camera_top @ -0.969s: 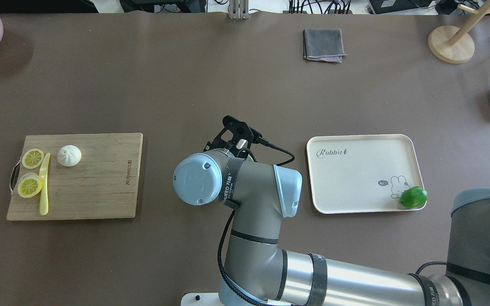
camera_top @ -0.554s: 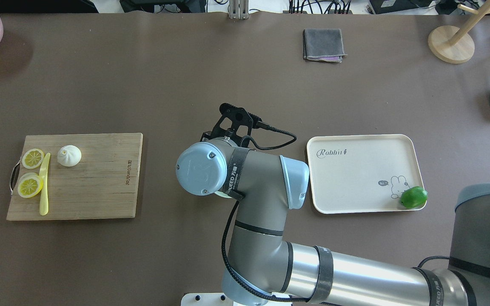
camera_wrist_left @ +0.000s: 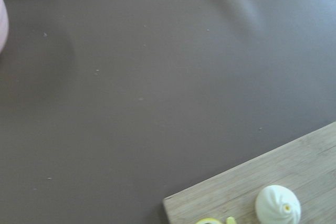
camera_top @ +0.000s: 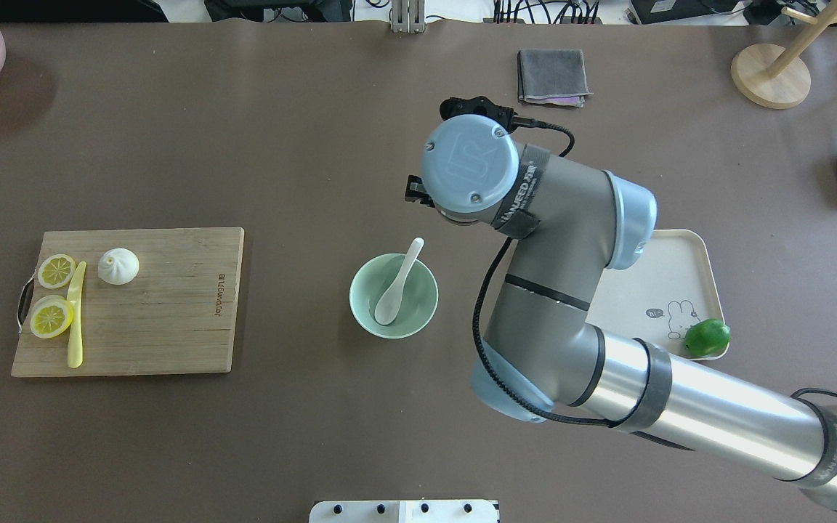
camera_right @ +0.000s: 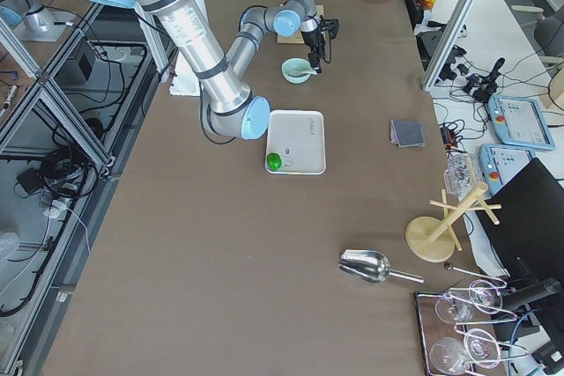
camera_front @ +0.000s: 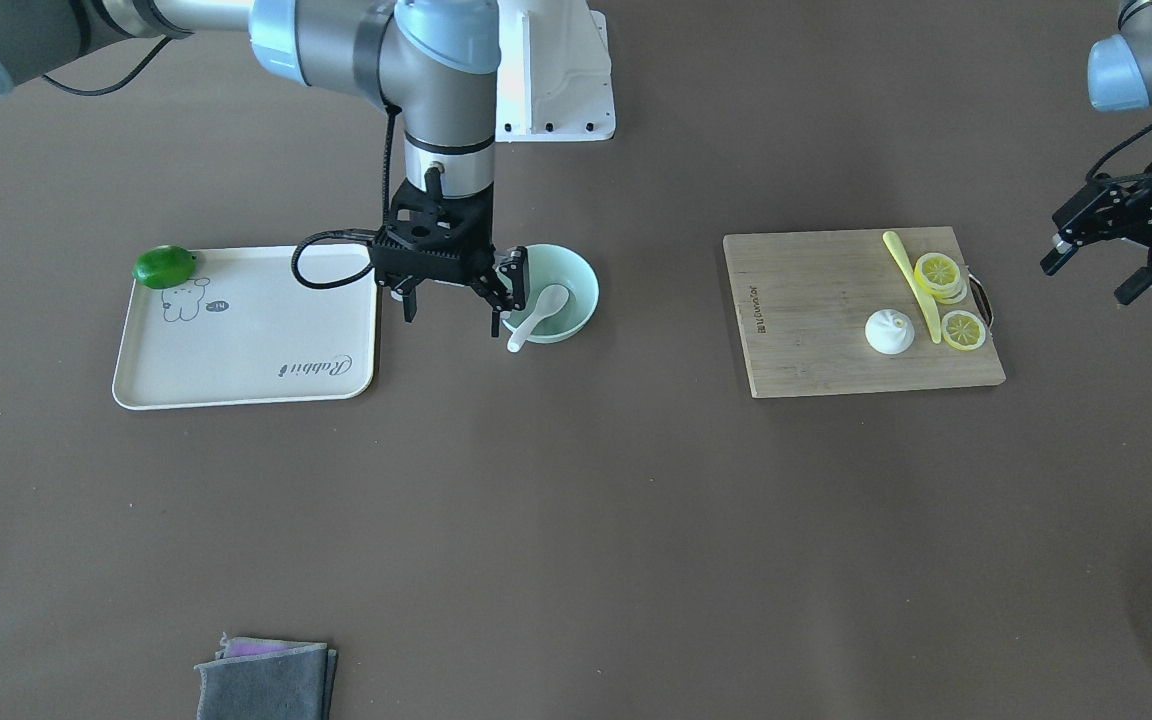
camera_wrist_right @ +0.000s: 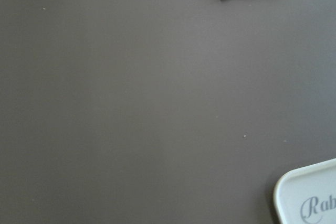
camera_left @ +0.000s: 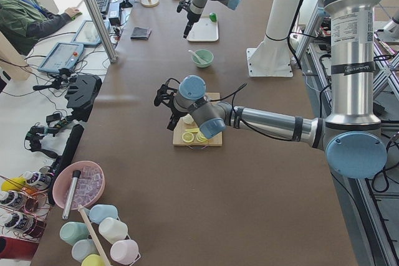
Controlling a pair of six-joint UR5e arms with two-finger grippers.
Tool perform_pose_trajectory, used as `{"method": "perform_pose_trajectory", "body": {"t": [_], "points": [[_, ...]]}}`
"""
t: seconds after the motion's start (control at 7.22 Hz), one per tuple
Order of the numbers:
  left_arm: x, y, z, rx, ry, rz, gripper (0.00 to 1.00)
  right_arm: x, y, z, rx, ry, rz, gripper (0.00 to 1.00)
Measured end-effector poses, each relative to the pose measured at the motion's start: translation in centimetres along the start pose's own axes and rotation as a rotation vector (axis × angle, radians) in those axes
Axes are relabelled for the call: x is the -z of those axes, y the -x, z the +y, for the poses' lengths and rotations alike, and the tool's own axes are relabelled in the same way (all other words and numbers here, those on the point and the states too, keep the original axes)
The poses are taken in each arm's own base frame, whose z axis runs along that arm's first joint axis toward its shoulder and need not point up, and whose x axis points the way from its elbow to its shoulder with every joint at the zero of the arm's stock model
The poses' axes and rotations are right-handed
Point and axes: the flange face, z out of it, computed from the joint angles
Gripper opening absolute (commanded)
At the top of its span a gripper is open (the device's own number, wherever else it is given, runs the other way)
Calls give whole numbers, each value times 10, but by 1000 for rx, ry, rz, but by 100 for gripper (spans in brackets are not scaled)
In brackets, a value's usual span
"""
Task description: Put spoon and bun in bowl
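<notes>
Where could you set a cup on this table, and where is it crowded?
Bare table lies between the cutting board and the bowl, and from the board across to the grey cloth. Crowded: the board's handle end, with bun and lemon slices.

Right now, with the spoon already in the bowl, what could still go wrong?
The spoon pokes its handle over the rim of the bowl, toward the open right gripper; a low pass could knock it out.
The bun lies close to the yellow knife; the open left gripper might catch the knife too.
The spoon covers the bowl's middle; the bun may land on it.
</notes>
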Motion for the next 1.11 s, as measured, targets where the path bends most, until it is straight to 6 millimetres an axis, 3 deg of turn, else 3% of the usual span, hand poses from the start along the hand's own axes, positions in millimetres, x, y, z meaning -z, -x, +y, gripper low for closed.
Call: {"method": "perform_pose_trajectory", "body": {"t": [0.28, 0.55, 0.69, 0.97, 1.11], "points": [[-43, -38, 10, -23, 26, -13, 96, 11, -88, -58, 153, 86, -24, 100], [-83, -72, 27, -66, 19, -59, 84, 3, -197, -102, 292, 139, -68, 100], [-101, -83, 35, -92, 12, -86, 83, 1, -251, -115, 341, 151, -114, 100], [-124, -91, 41, -114, 13, -110, 72, 5, -335, -135, 412, 162, -147, 100], [-132, -95, 44, -122, 17, -116, 55, 9, -368, -143, 444, 167, -149, 100]]}}
